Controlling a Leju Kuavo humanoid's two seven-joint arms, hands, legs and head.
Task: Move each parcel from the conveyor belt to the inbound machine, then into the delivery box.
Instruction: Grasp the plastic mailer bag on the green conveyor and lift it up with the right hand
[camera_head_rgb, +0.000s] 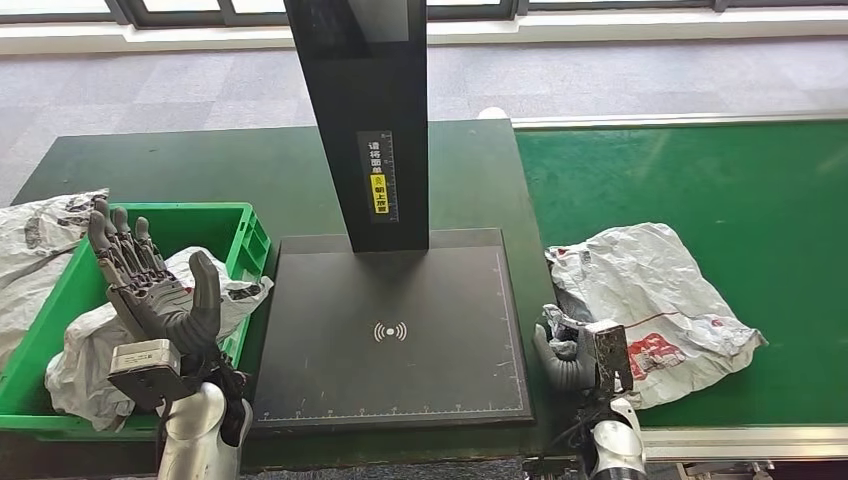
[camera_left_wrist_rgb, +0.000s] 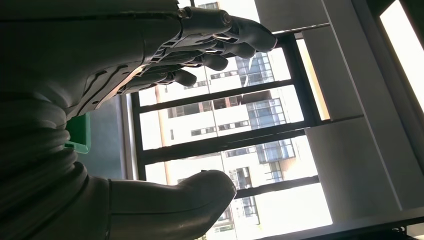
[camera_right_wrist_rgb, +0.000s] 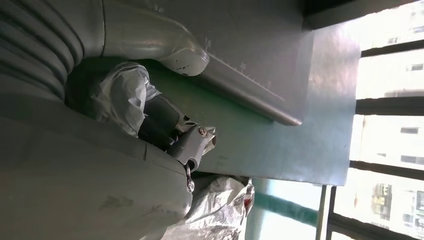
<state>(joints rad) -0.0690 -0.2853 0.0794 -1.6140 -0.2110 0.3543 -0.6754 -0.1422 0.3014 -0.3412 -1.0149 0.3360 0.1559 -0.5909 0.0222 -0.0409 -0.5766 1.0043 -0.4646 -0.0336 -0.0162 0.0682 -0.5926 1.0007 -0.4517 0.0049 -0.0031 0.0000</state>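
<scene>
**Parcel gripped at the belt edge; other hand raised over the green crate**

The scanner platform (camera_head_rgb: 392, 330), a dark square plate with a wireless symbol at its centre, is taken as the landmark. Nothing is seen lying on its plate.

Nearest, just right of the platform's front corner, the right hand (camera_head_rgb: 567, 357) is seen closed on the near left corner of a crumpled white parcel (camera_head_rgb: 650, 300). In the right wrist view the bag's film is seen bunched between the thick thumb and the darker fingers (camera_right_wrist_rgb: 157, 120), so the parcel (camera_right_wrist_rgb: 122, 95) is held. The rest of the parcel is spread flat on the green conveyor belt (camera_head_rgb: 720, 190), to the right of the platform, with red print showing near its front edge.

To the left of the platform's front, the left hand (camera_head_rgb: 155, 290) is held upright, palm toward the platform, fingers extended and apart, thumb standing off; nothing is held. In the left wrist view the hand (camera_left_wrist_rgb: 165, 55) is seen against windows, fingers slightly curved and free.

Behind and below that hand, just left of the platform, a green crate (camera_head_rgb: 240, 235) is seen holding one white bagged parcel (camera_head_rgb: 100, 345). Another white bag (camera_head_rgb: 40, 240) lies outside the crate's far-left wall.

From the platform's rear edge a black column (camera_head_rgb: 365, 110) rises, bearing a yellow label. Beyond lies grey floor.
</scene>
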